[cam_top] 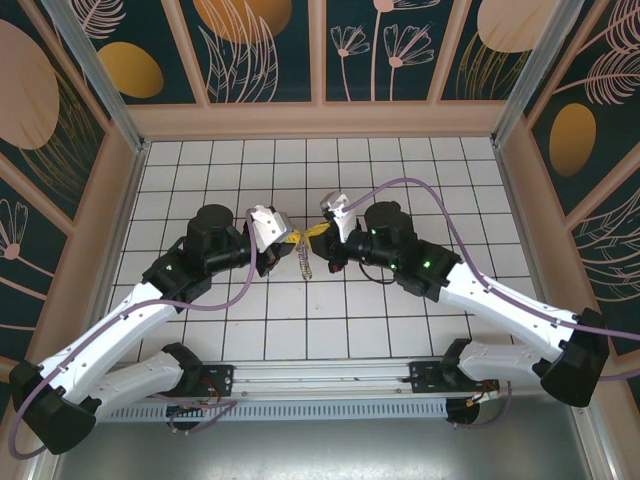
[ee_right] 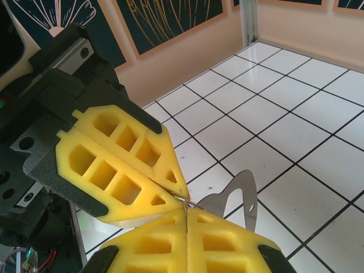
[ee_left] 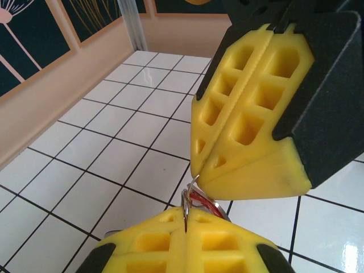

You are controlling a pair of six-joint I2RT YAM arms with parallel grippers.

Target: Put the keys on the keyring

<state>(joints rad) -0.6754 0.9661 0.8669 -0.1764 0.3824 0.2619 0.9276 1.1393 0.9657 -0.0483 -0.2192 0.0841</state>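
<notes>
Both grippers meet tip to tip above the middle of the table. My left gripper (cam_top: pixel 290 238) (ee_left: pixel 186 219) is shut on a thin metal edge, and the key's red tag (ee_left: pixel 203 202) shows just behind its fingertips. My right gripper (cam_top: pixel 315 230) (ee_right: pixel 186 216) is shut on the thin wire of the keyring (ee_right: pixel 193 203), which bends across to the left fingertips (ee_right: pixel 170 182). The same wire (ee_left: pixel 195 183) curls up to the right fingertips (ee_left: pixel 250 176). A flat silvery piece with a cut-out (ee_right: pixel 242 196) hangs beside the right fingers. The ring's row of keys (cam_top: pixel 303 260) dangles between the grippers.
White tiled floor (cam_top: pixel 400 170) with black grid lines lies all round, ringed by low tan walls (cam_top: pixel 320 118). Purple cables (cam_top: pixel 440 215) loop over both arms. The rail with the arm bases (cam_top: pixel 320 385) runs along the near edge.
</notes>
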